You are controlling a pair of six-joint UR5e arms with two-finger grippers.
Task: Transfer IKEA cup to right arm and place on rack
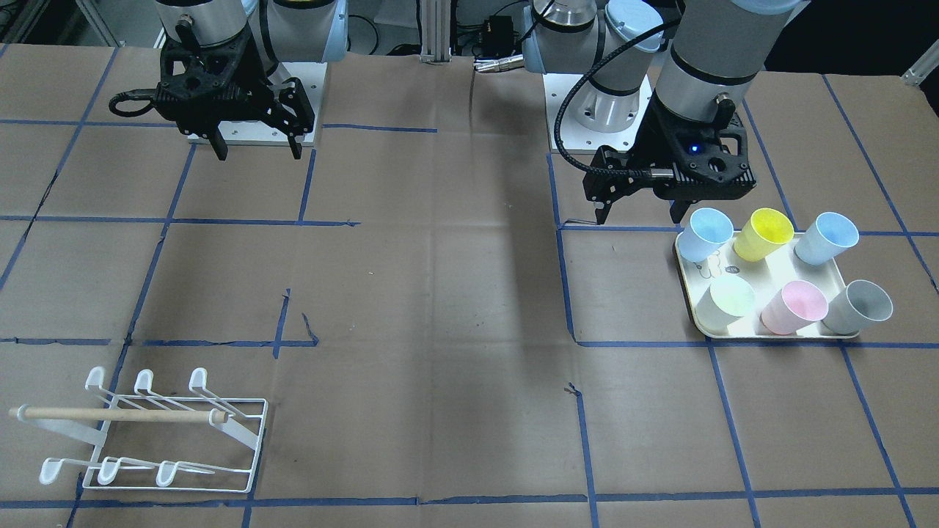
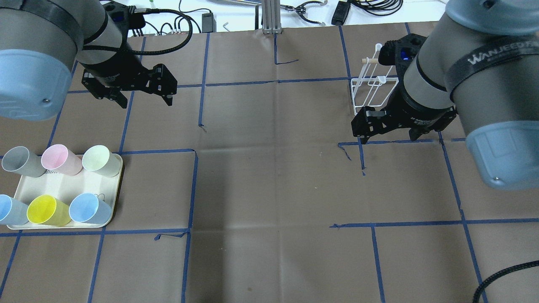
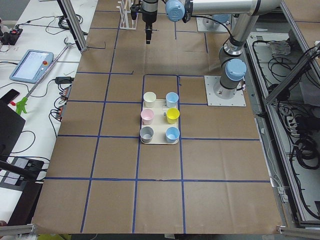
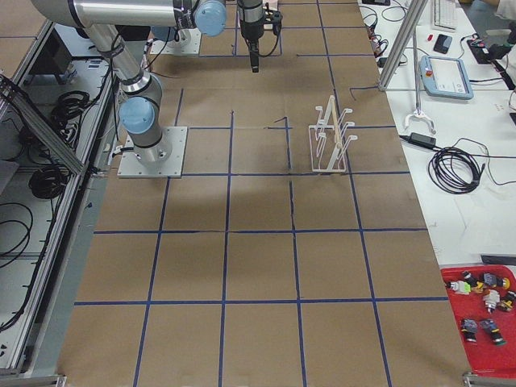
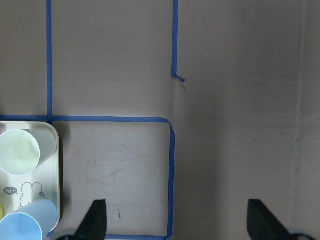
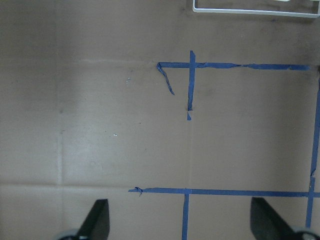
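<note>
Several pastel cups stand on a cream tray [image 1: 770,335]: two blue, a yellow [image 1: 763,233], a pale green [image 1: 726,302], a pink and a grey one. My left gripper [image 1: 640,216] hangs open and empty above the table, just beside the tray's near-robot corner and the blue cup [image 1: 708,233]. In the overhead view the left gripper [image 2: 146,103] is beyond the tray [image 2: 63,185]. The white wire rack [image 1: 169,440] with its wooden dowel stands at the far side of the table. My right gripper [image 2: 388,139] is open and empty, held high and well short of the rack [image 2: 372,90].
The table is brown cardboard marked with blue tape lines. The left wrist view shows the pale green cup [image 5: 20,152] and a blue cup [image 5: 25,230] at its left edge. The right wrist view shows the rack's base wire [image 6: 250,10] at its top edge.
</note>
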